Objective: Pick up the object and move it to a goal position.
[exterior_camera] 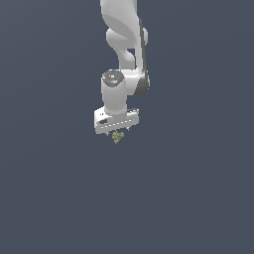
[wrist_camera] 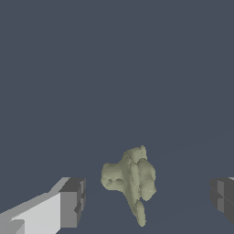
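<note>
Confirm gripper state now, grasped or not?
Gripper: open, holding nothing. The fingertips stand wide apart on either side of the olive-tan object, with clear gaps to it.

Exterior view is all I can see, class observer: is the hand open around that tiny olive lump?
Observer: Yes. In the wrist view the hand is open, with the object between its fingers, touching neither.
Operator: Is it centred in the gap?
Observer: No, it sits nearer one finger than the other.
Operator: What shape is it?
Observer: Lumpy and irregular, with a narrow stem-like end.
</note>
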`<action>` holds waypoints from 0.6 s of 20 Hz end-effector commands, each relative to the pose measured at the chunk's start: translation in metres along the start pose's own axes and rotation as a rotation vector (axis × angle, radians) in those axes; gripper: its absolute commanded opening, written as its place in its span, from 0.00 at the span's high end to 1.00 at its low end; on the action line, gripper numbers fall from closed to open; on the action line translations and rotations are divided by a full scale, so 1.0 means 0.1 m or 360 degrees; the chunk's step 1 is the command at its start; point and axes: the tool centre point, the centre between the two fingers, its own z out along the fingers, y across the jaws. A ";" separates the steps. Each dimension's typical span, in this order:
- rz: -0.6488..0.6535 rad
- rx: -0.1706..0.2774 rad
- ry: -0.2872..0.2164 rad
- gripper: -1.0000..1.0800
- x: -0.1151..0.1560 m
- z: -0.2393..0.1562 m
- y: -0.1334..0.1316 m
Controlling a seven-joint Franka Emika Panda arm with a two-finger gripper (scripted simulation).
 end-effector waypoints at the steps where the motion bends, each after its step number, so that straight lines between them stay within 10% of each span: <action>1: -0.0074 0.0001 0.0001 0.04 -0.09 0.07 -0.02; 12: -0.0221 0.0006 0.0001 0.04 -0.28 0.20 -0.06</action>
